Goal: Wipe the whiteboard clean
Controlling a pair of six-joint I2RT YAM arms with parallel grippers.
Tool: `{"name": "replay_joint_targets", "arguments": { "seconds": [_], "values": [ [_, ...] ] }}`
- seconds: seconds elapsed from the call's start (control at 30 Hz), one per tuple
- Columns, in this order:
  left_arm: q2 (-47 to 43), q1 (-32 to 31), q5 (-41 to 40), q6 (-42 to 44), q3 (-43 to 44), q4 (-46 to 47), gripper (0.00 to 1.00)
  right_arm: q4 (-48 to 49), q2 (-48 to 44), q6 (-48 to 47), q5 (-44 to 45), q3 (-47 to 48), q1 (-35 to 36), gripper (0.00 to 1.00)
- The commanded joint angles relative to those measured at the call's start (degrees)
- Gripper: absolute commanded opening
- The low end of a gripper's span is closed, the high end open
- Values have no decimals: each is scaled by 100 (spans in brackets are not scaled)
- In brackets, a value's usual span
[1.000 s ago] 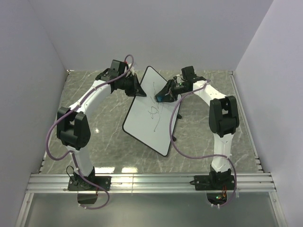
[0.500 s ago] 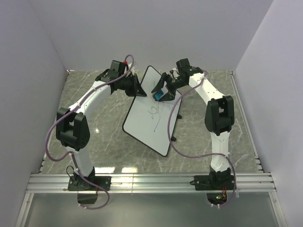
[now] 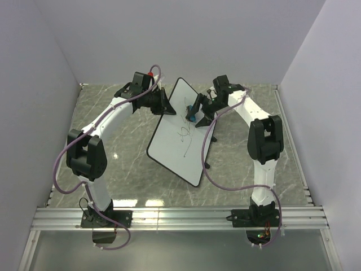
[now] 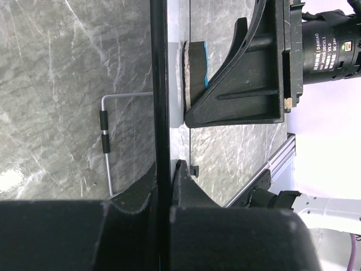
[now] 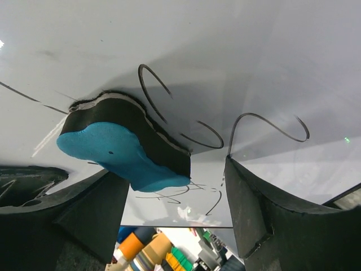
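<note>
Right hand (image 3: 194, 113) farther right, over whiteboard (image 3: 186, 161).

left arm (image 3: 110, 116), right arm (image 3: 251, 110): white curved link shells, black blocky joint housings. Purple cable (image 3: 61, 169) loops along each arm. Black base plates (image 3: 104, 219). Red dot (image 3: 150, 73) at left wrist. Right wrist motor (image 4: 330, 48): black cylinder, white "DAMIAO" label. right gripper fingers (image 5: 256, 220): black, wedge-shaped, matte.

light: bright, even | glare: table (image 3: 115, 155) | shadow: soft, on whiteboard (image 5: 225, 68)
</note>
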Motion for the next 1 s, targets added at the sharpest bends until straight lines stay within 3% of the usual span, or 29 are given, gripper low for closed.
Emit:
{"name": "replay_joint_targets", "arguments": {
  "seconds": [0.0,0.23,0.4,0.67,0.97],
  "values": [
    [505,-632,-1237,1279,-534,-954,0,157,-259,-60,25,107,-58,74],
    [470,-632,-1290,1288,-526,-980,0,-307,84,-199,208,1179,-260,73],
    [443,-632,-1281,1305,-534,-981,0,-721,436,-376,244,1857,-392,65],
    [408,-632,-1299,1305,-605,-954,0,-502,85,-490,192,1164,-314,61],
    [452,-632,-1237,1296,-613,-937,0,-589,23,-728,148,1110,-164,56]
  ]
}}
